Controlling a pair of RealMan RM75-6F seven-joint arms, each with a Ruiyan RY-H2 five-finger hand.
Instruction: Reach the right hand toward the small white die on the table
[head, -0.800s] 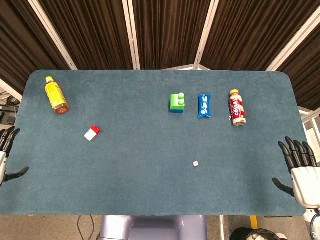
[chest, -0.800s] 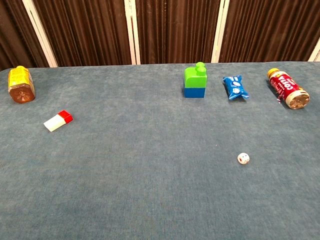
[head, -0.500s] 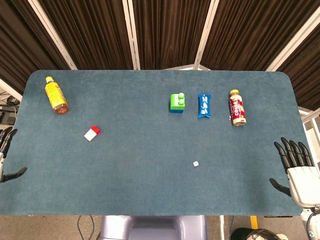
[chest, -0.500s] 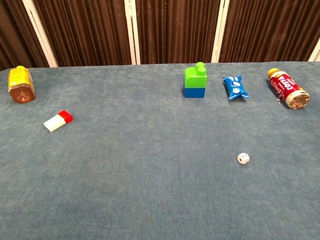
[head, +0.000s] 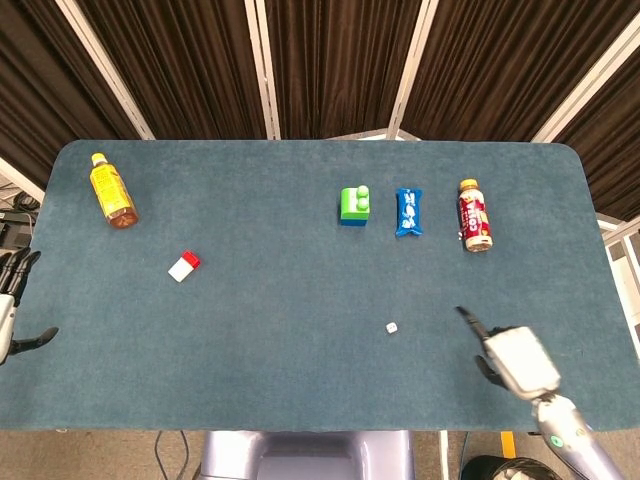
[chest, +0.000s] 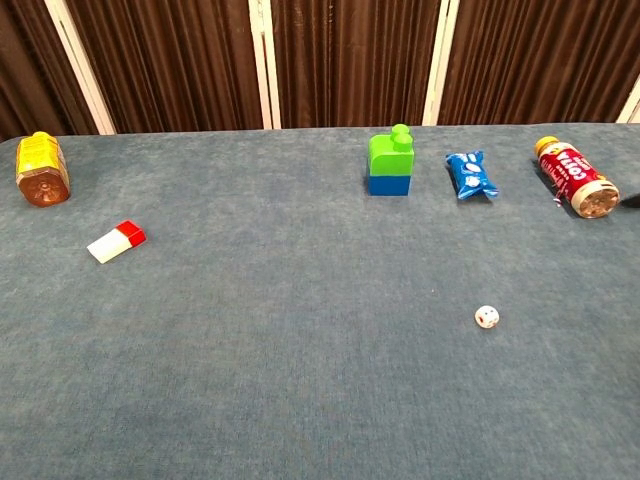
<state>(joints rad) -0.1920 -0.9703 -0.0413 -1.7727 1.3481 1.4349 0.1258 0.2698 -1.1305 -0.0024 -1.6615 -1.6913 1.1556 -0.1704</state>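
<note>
On the blue felt table (head: 300, 380), the small white die (head: 392, 328) lies alone toward the near right, well apart from everything else. The right hand (head: 510, 360) hovers over the near right part of the table, to the right of the die and not touching it; it holds nothing, one finger points toward the die, and whether the other fingers are curled or spread cannot be told. The left hand (head: 10, 310) sits at the table's left edge, empty with fingers apart.

To do the reach well, the right hand probably needs to travel leftward and slightly away from the robot, low and slow, stopping just above the die rather than brushing it, since so light a piece would likely skid or roll on the felt.

As for containers, an orange-yellow bottle (head: 112, 190) lies at the far left with amber liquid inside, and a red-labelled bottle (head: 474, 215) lies at the far right; its contents cannot be made out.
</note>
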